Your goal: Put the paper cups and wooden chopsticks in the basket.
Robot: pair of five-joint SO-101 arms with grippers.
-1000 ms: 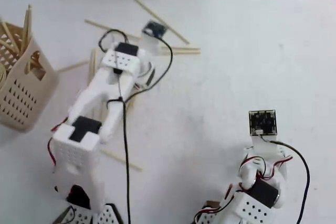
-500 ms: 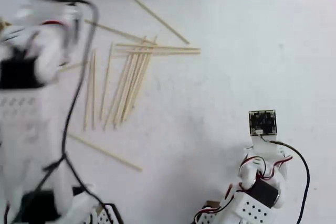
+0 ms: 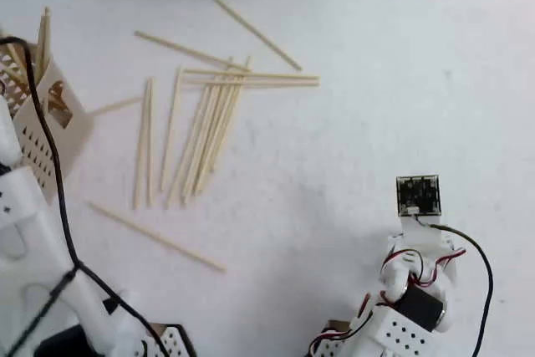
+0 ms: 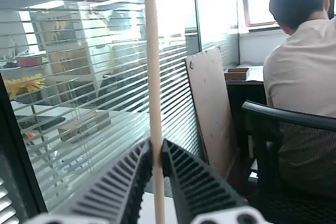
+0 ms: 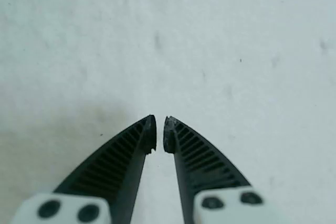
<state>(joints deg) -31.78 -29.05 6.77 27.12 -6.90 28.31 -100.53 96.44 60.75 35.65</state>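
One wooden chopstick (image 4: 154,72) sits pinched between the jaws of the left gripper (image 4: 156,156), most of its length projecting past the pinch point against the room behind rather than the tabletop, so the gripper appears raised and tipped level. In the high view the left arm (image 3: 25,206) stands at the tabletop's left edge, just beside the basket (image 3: 63,119), which already holds several sticks (image 3: 42,35). Whether the held stick's end is over the basket opening cannot be told; the release depends on that alignment. Loose chopsticks (image 3: 205,123) lie mid-tabletop (image 3: 376,81), nearer the left arm. The right gripper (image 5: 159,135) rests pressed almost together, holding nothing.
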